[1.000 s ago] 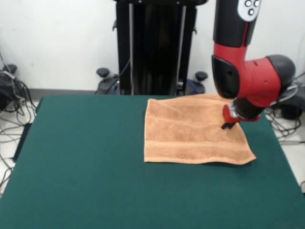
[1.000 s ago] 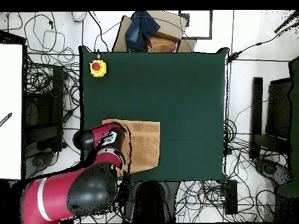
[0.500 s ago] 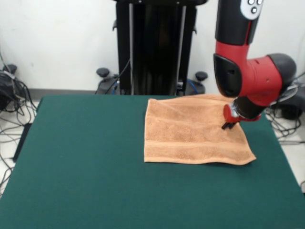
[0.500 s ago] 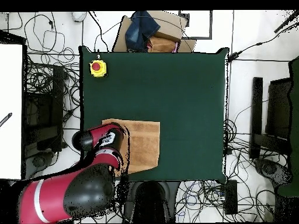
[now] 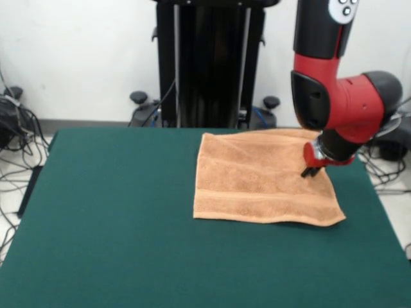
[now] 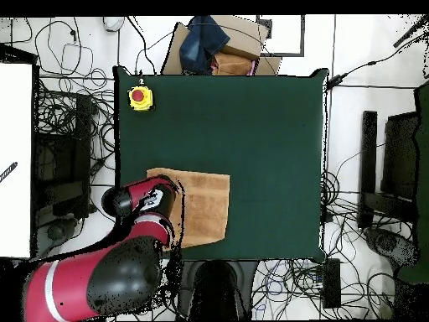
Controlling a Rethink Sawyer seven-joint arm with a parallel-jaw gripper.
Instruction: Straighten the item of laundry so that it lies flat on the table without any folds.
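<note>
Towel (image 5: 257, 176): light orange-tan terry cloth, roughly square, lying spread on the right far part of the surface (image 5: 115, 212) in the front view. One woven band runs parallel to its near edge. The near edge is slightly wavy, with the near right corner a little raised; faint creases show toward the far left corner. The far right portion is hidden behind the arm.

Surface: dark green, felt-like, rectangular, much wider than the towel.

Tool (image 5: 311, 171): small black tips below a red wrist, set down at the towel's right side, touching or just above the cloth. Cannot tell whether the tips are spread or pressed together.

Red button on yellow housing (image 6: 139, 97): overhead view, near one corner of the surface, well apart from the towel (image 6: 205, 205).
</note>
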